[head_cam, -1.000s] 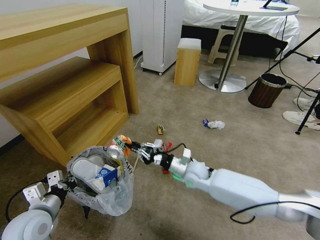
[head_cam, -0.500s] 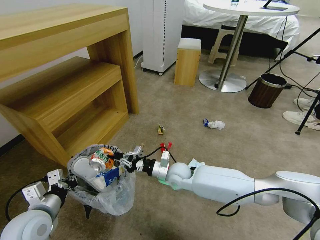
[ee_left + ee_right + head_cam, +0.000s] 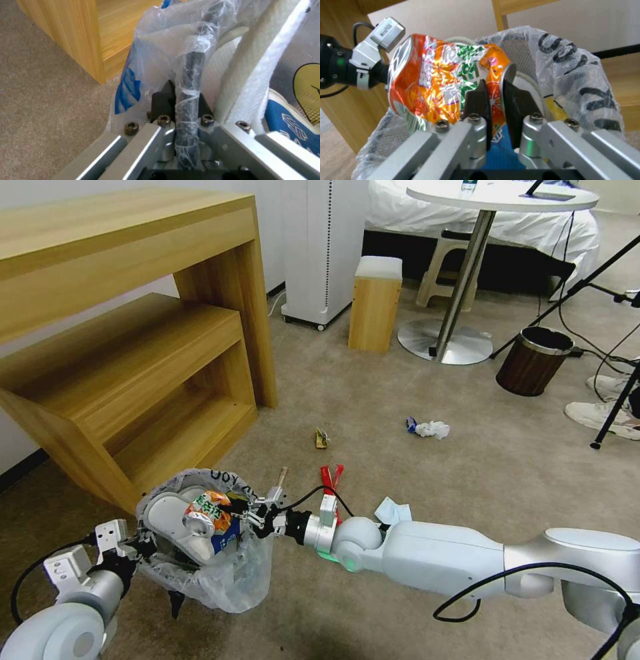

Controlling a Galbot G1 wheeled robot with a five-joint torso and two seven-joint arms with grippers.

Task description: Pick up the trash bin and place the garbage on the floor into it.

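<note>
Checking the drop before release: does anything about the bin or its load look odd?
The trash bin hangs tilted from the left gripper, clamped on its rim. The orange drink can, crumpled, sits pinched in the right gripper above the load, which stays within the rim.

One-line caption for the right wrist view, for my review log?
Right tool pinches the crumpled orange drink can over the bag-lined trash bin; left tool grips the bin's rim.

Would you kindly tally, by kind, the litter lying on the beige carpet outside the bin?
Wooden stick: 1
Red wrapper: 1
Small yellowish scrap: 1
White tissue: 1
Small blue scrap beside the tissue: 1
Pale blue piece by the right arm: 1
Total: 6
Not counted: orange drink can in the right hand, over the trash bin held by the left hand.
</note>
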